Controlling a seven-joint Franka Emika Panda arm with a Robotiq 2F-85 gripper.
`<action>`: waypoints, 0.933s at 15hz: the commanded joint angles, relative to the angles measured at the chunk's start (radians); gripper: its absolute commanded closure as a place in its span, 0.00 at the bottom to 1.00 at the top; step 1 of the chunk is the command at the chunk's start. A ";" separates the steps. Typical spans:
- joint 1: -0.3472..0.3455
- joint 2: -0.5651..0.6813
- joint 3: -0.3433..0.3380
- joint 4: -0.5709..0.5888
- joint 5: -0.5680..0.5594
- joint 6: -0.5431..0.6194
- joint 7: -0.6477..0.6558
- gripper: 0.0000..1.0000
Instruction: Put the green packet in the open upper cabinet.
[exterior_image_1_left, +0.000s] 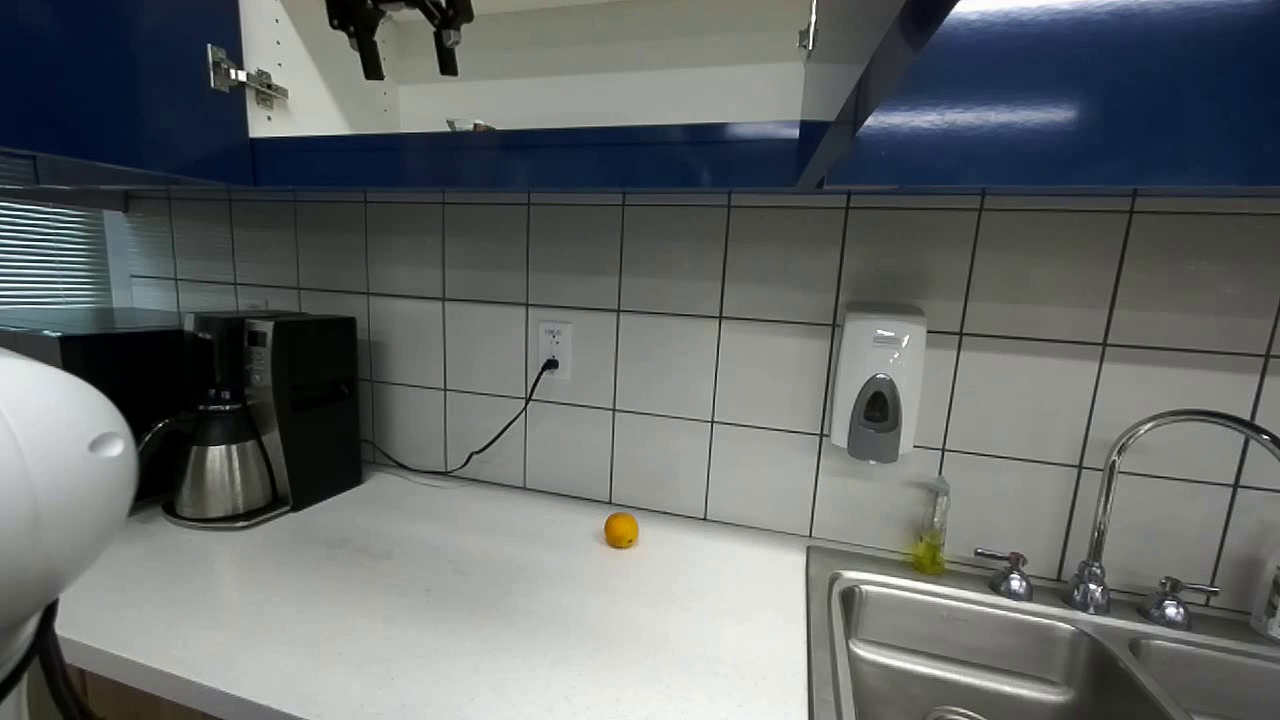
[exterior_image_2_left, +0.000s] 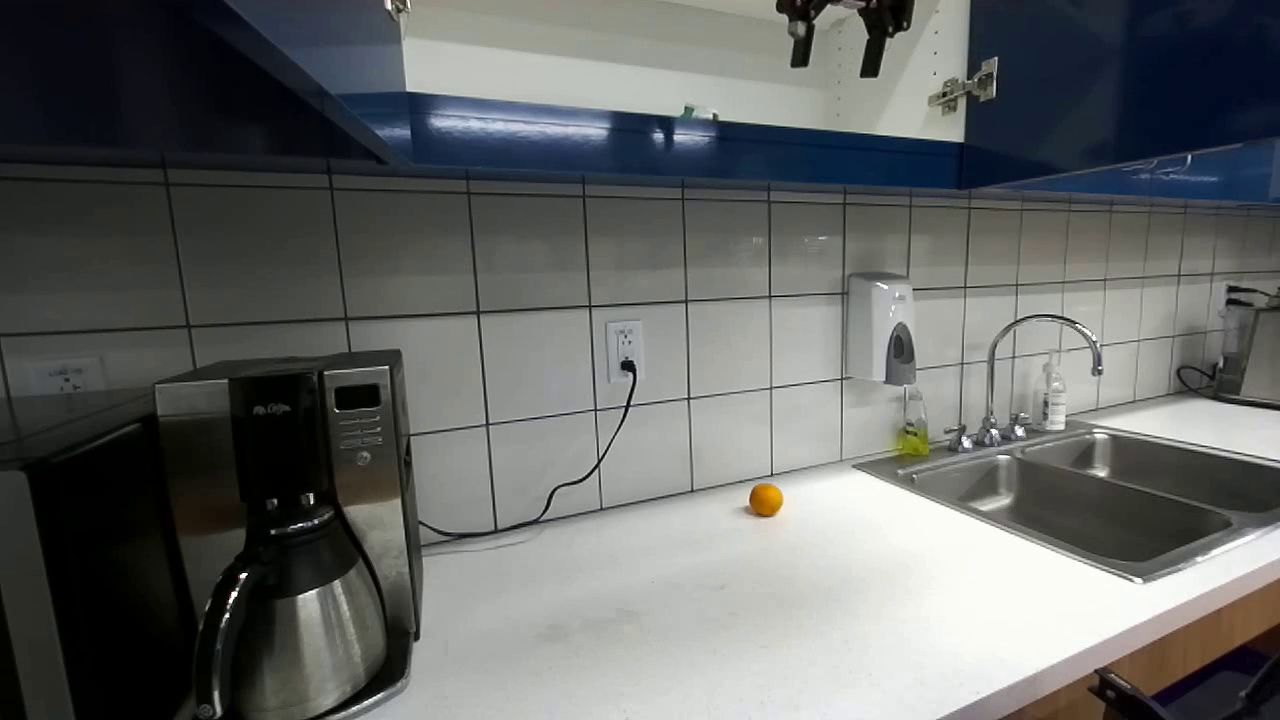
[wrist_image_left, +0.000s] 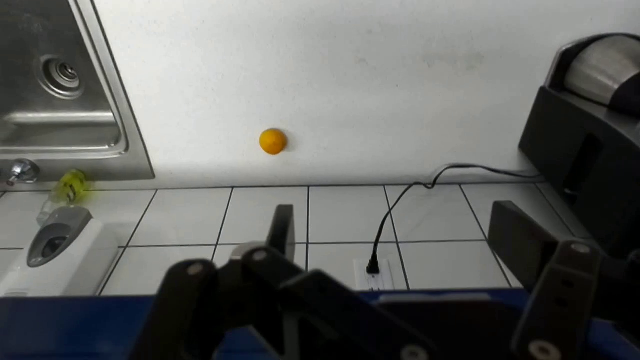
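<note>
The green packet (exterior_image_1_left: 470, 125) is mostly hidden; a small piece of it shows above the front edge of the open upper cabinet's (exterior_image_1_left: 620, 95) floor. Its green and pale top also shows in an exterior view (exterior_image_2_left: 698, 112), inside the cabinet (exterior_image_2_left: 600, 65). My gripper (exterior_image_1_left: 408, 62) is open and empty in front of the cabinet's white interior, higher than the packet and apart from it in both exterior views (exterior_image_2_left: 836, 58). In the wrist view the fingers (wrist_image_left: 392, 220) are wide apart with nothing between them. The packet does not show in the wrist view.
A small orange ball (exterior_image_1_left: 621, 530) lies on the white counter (exterior_image_1_left: 500, 600). A coffee maker (exterior_image_2_left: 300, 540) stands at one end, a steel sink (exterior_image_2_left: 1080, 490) at the other. A soap dispenser (exterior_image_1_left: 880, 385) hangs on the tiles. The cabinet's open blue doors (exterior_image_2_left: 1110, 90) flank the opening.
</note>
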 joint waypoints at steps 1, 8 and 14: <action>-0.027 -0.095 -0.001 -0.128 0.013 -0.048 -0.066 0.00; -0.018 -0.196 -0.002 -0.349 0.005 -0.050 -0.120 0.00; -0.019 -0.228 0.010 -0.489 -0.009 -0.044 -0.132 0.00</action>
